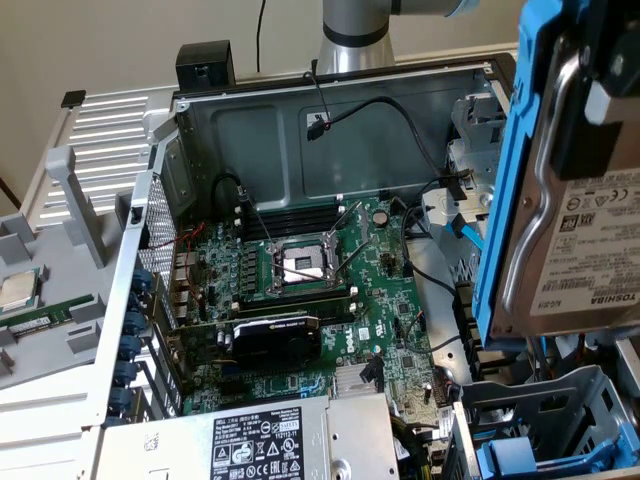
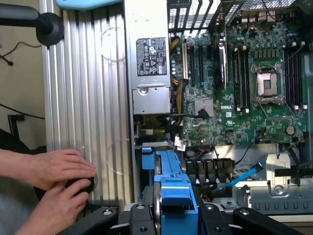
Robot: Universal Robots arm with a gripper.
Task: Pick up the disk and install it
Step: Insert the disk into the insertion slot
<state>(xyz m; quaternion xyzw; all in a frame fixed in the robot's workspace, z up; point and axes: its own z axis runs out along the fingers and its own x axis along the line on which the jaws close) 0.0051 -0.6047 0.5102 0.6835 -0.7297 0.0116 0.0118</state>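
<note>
The disk hangs upright at the exterior view's right, silver-grey, its white Toshiba label facing out, clipped in a bright blue carrier. It is above the grey drive cage at the corner of the open computer case and clear of it. My gripper is shut on the disk, with a black finger pressed against each side of the blue carrier. In the exterior view, one black finger lies across the disk's upper face.
The green motherboard with its bare CPU socket fills the case floor. A grey power supply lies along the near side. Black and blue cables run near the cage. A person's hands rest on the ribbed silver panel.
</note>
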